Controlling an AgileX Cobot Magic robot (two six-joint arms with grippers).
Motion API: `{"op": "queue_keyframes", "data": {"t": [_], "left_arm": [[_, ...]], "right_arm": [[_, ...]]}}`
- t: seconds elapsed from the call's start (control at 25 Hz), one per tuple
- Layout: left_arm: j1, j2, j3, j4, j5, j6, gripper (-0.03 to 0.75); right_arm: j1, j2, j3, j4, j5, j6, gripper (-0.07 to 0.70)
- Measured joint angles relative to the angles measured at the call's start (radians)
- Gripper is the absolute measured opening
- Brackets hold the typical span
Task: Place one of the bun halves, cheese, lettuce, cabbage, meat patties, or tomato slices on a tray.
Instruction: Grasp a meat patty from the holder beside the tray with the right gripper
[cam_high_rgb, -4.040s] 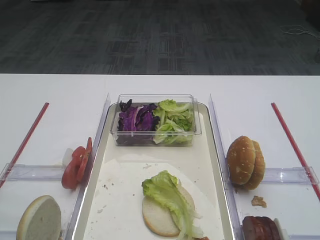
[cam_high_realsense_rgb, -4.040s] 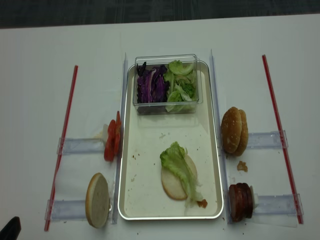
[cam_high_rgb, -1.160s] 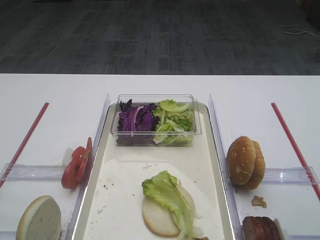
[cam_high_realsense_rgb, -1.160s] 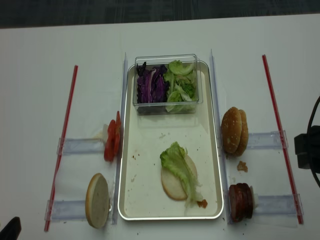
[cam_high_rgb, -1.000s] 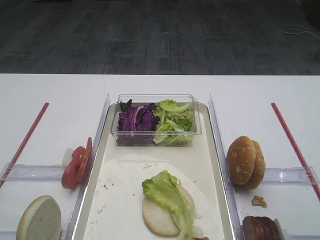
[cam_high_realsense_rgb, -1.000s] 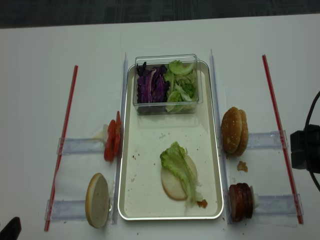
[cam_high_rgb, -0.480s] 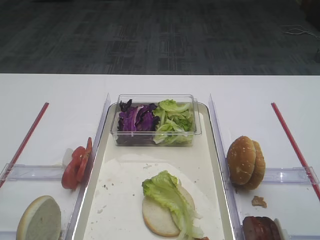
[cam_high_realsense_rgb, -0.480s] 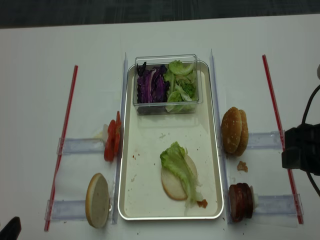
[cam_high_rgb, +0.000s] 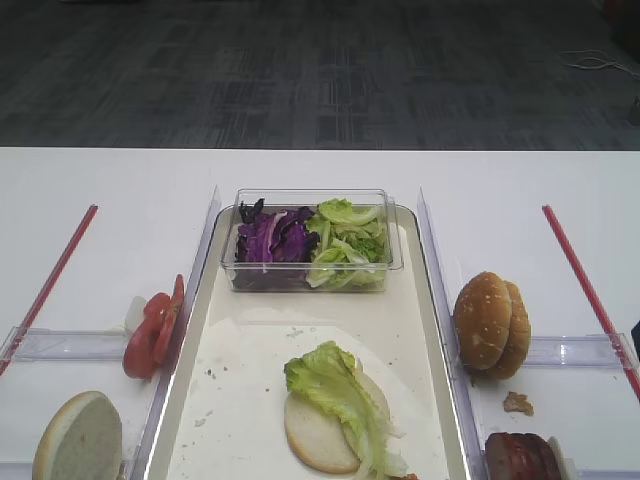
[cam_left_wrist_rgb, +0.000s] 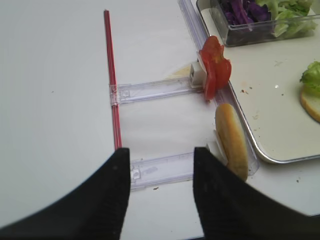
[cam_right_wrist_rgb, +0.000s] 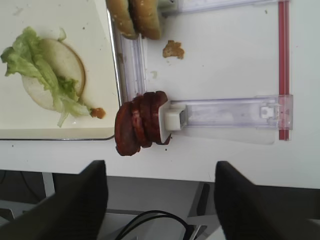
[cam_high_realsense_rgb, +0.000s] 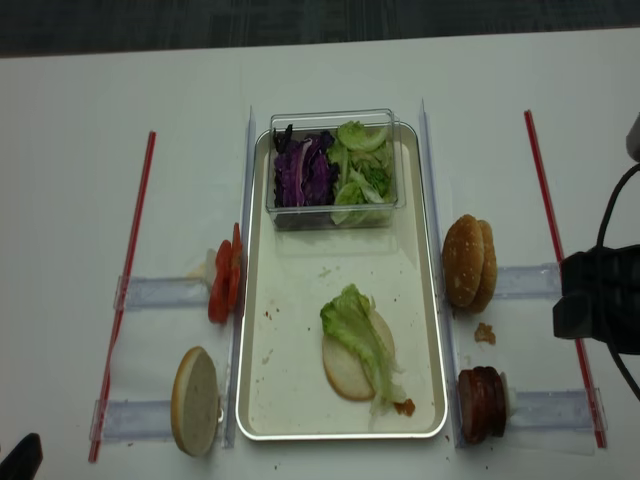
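Note:
The cream tray (cam_high_realsense_rgb: 262, 300) holds a pale bun half (cam_high_realsense_rgb: 343, 376) with a lettuce leaf (cam_high_realsense_rgb: 352, 328) on it. Right of the tray stands a row of meat patties (cam_high_realsense_rgb: 480, 404) in a clear rack. In the right wrist view the patties (cam_right_wrist_rgb: 140, 123) lie ahead of my right gripper (cam_right_wrist_rgb: 160, 200), which is open, empty and over the table's front edge. Two sesame bun halves (cam_high_realsense_rgb: 468, 262) stand further back. Tomato slices (cam_left_wrist_rgb: 215, 67) and a pale bun half (cam_left_wrist_rgb: 231, 141) stand left of the tray, with my left gripper (cam_left_wrist_rgb: 162, 195) open and empty near them.
A clear plastic box (cam_high_realsense_rgb: 333, 120) at the tray's far end holds purple cabbage (cam_high_realsense_rgb: 303, 170) and lettuce (cam_high_realsense_rgb: 362, 165). Red strips (cam_high_realsense_rgb: 128, 280) run along both sides of the table. Clear racks (cam_right_wrist_rgb: 230, 112) lie beside the tray. A crumb (cam_high_realsense_rgb: 485, 333) lies between buns and patties.
My right arm has come in from the right edge and moved left, toward the racks on the right. The food and the left gripper have not moved.

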Motion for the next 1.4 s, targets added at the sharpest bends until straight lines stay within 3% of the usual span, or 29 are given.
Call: {"op": "queue_keyframes", "data": {"t": [0.48, 0.76, 1.12, 1.4], "left_arm": [[0.0, 0.0, 0.0, 0.0, 0.0, 0.0, 0.286], [0.0, 0.0, 0.0, 0.0, 0.0, 0.0, 0.286], [0.0, 0.0, 0.0, 0.0, 0.0, 0.0, 0.286], [0.0, 0.0, 0.0, 0.0, 0.0, 0.0, 0.286]], "right_arm": [[0.388, 0.161, 0.0, -0.084, -0.01, 0.23, 0.478], [0.542, 0.25, 0.0, -0.095, -0.116, 0.326, 0.478], [0.585, 0.372, 0.0, -0.111, -0.221, 0.354, 0.478], [0.589, 0.439, -0.004, -0.117, -0.258, 0.356, 0.478]]}}
